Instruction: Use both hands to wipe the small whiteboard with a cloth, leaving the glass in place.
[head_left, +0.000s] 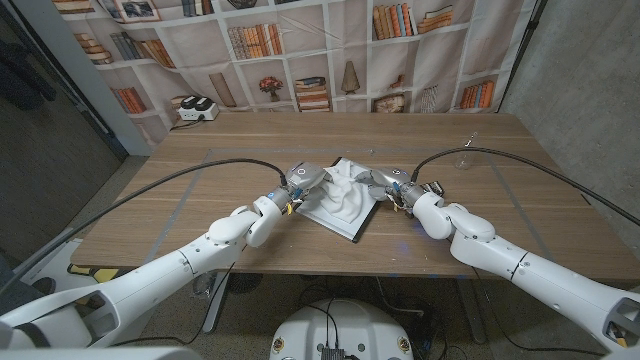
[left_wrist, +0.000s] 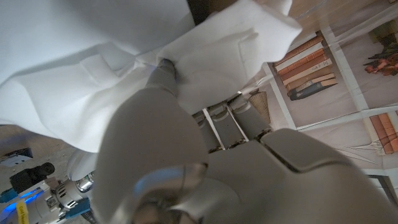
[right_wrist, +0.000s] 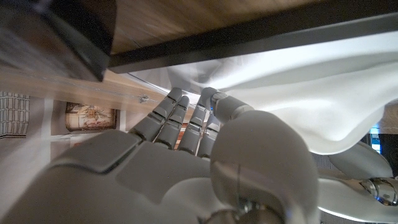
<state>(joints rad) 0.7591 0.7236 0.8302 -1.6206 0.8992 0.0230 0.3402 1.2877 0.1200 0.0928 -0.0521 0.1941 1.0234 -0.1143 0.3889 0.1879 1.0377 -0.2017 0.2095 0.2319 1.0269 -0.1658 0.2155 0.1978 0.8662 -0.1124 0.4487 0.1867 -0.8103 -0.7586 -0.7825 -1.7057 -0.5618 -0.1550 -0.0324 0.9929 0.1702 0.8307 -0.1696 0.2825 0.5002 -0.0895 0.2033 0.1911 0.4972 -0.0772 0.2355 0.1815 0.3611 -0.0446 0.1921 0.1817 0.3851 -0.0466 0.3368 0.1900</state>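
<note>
My left hand (head_left: 292, 186): grasping the left side of the crumpled white cloth (head_left: 342, 192); in my left wrist view my fingers (left_wrist: 163, 73) are buried in its folds.
My right hand (head_left: 392, 187): resting against the right side of the same cloth; my right wrist view shows my fingers (right_wrist: 200, 118) pressed into the fabric just beside the board's dark edge.
Small white rectangular whiteboard with a dark rim (head_left: 340, 226): lies flat near the middle of the wooden surface (head_left: 200, 195), turned at an angle, between my two hands.
Cloth: bunched up on top of the whiteboard, covering most of it; the near corner and the left and right sides of the board are bare.
Clear drinking glass (head_left: 467, 152): stands on the surface beyond my right arm, well apart from the board; too faint to tell more.
Around: a small white box with dark tops (head_left: 196, 109) at the far left edge of the surface; a printed bookshelf backdrop (head_left: 330, 50) behind it.
In the way: black cables (head_left: 190, 175) arching over each of my arms.
</note>
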